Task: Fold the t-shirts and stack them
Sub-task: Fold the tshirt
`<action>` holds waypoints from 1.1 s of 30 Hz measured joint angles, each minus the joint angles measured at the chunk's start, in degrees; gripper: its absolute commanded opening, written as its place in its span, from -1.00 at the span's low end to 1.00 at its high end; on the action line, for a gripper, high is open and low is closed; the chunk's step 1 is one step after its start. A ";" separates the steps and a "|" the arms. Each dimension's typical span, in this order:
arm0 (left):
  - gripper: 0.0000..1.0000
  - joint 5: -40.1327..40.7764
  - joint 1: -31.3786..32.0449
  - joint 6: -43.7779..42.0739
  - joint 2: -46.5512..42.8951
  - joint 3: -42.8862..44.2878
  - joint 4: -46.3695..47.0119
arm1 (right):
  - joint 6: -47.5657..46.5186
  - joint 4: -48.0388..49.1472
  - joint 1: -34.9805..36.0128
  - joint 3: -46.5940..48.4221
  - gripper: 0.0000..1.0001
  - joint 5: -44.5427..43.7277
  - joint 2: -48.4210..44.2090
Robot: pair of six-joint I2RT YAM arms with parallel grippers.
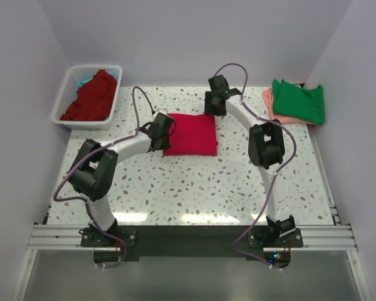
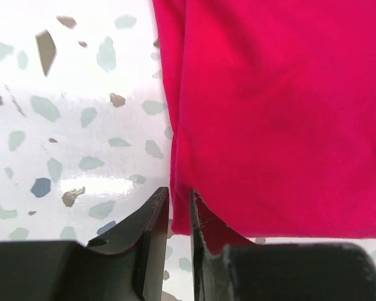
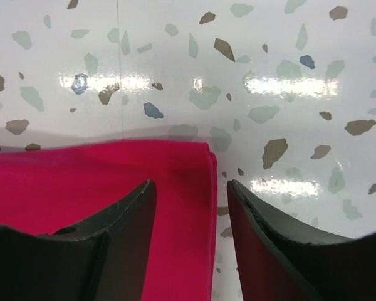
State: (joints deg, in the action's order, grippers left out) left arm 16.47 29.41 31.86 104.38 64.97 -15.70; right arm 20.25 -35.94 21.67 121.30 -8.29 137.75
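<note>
A bright crimson-pink t-shirt (image 1: pixel 190 133) lies folded in a rectangle at the table's middle back. My left gripper (image 1: pixel 165 134) sits low at its left edge. In the left wrist view its jaws (image 2: pixel 178 191) stand a narrow gap apart, with the shirt's (image 2: pixel 276 113) near corner edge between them. My right gripper (image 1: pixel 214 110) is at the shirt's far edge. In the right wrist view it (image 3: pixel 190 183) is open, and its fingers straddle the shirt's corner (image 3: pixel 175 169). A folded green t-shirt (image 1: pixel 299 100) lies on a salmon-pink one (image 1: pixel 271 103) at the back right.
A white slatted basket (image 1: pixel 67 94) stands at the back left and holds a dark red t-shirt (image 1: pixel 93 97) with teal cloth (image 1: pixel 83 82) under it. White walls close in the terrazzo table (image 1: pixel 194 188) on three sides.
</note>
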 measured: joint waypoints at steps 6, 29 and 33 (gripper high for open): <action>-0.41 2.80 -0.02 -0.20 -5.79 0.98 -0.59 | -0.42 1.27 -0.96 -5.55 0.25 0.42 -6.84; -0.34 -0.07 -9.70 -2.75 -9.46 2.03 -1.07 | 8.33 24.46 -12.31 -32.94 0.31 31.17 -13.27; -0.34 -0.57 -11.13 -2.80 -9.46 2.03 -0.90 | 8.33 25.53 -11.54 -33.66 0.30 35.21 -12.92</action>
State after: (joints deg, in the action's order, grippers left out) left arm 15.90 18.28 29.06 94.91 67.00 -16.60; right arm 28.58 -10.41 10.13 87.64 26.92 124.84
